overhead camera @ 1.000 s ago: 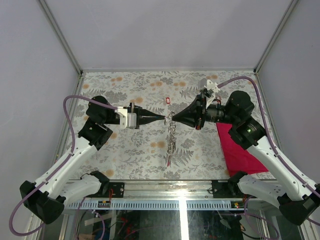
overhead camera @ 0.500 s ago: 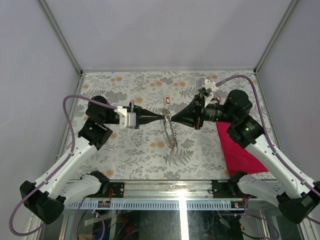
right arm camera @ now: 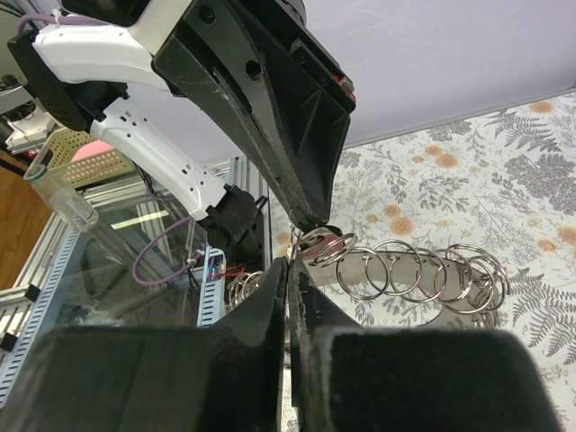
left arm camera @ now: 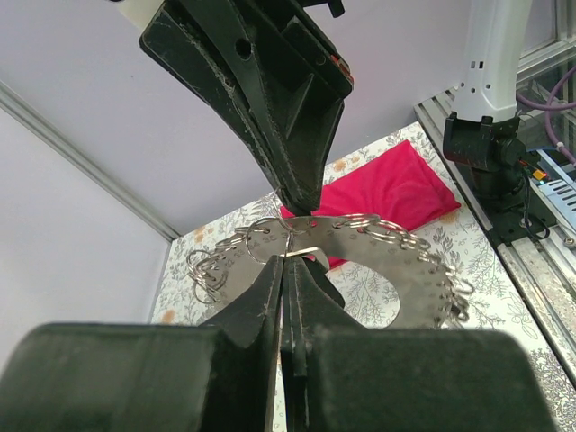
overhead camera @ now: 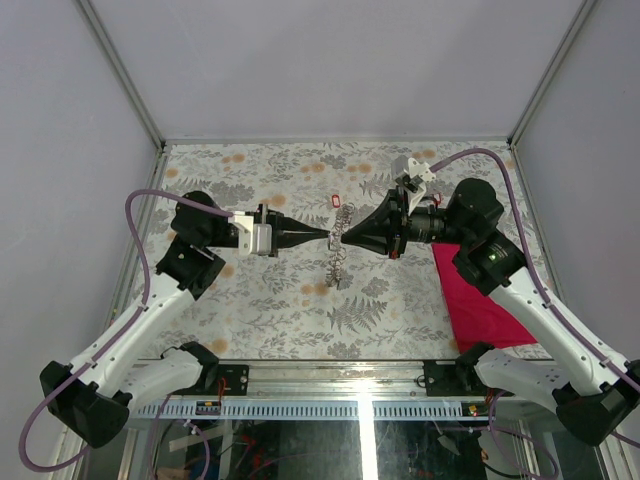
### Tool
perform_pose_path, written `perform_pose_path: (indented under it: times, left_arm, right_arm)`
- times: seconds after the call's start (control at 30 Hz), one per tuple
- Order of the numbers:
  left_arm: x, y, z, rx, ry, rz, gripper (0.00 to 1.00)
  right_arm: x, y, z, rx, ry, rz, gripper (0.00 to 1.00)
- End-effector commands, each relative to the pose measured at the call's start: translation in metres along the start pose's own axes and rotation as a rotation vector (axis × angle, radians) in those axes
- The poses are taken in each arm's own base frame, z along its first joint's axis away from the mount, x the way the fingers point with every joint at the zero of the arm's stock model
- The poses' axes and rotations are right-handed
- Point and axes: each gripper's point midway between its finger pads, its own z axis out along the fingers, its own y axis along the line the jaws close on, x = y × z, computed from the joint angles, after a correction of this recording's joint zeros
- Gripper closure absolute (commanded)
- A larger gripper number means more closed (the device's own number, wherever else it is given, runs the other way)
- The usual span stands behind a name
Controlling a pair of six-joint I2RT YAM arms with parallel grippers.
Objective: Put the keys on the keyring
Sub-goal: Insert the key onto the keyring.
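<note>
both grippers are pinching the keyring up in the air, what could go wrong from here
1. The left gripper and right gripper are both shut on nearly the same spot on the rim of the keyring, tips almost touching. A small misaligned move could knock them together or twist it loose.
2. The keyring hangs above the table by that one edge, so a slip would likely drop it.
3. The red key tag lies on the table and neither gripper is free to fetch it.

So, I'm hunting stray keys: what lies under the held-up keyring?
Under the keyring, pinched by left gripper and right gripper, only floral table shows; the strip it covers is hidden. One red key tag lies just beyond it.
</note>
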Motion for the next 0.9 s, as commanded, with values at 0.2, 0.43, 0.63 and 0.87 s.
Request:
perform_pose_path:
  times: [0.2,0.43,0.63,0.87]
  left_arm:
    - [-0.0255,0.0083,0.0030,0.015,-0.055,0.074,1.00]
    - [-0.0270,0.0062,0.0029,0.029,-0.061,0.078,1.00]
    - [-0.0251,0.0026,0.0026,0.041,-0.061,0.077,1.00]
    - [-0.0216,0.0006,0.0035,0.057,-0.057,0.066,1.00]
  right_arm:
    - [-0.0206,0.0120,0.0062,-0.054,-0.047,-0.055,1.00]
    - [-0.0211,0.0100,0.0058,-0.033,-0.055,-0.055,1.00]
    - [-0.0250,0.0097,0.0032,-0.010,-0.068,-0.073,1.00]
    - [-0.0266,0.0136,0.0028,-0.028,-0.075,-0.086,1.00]
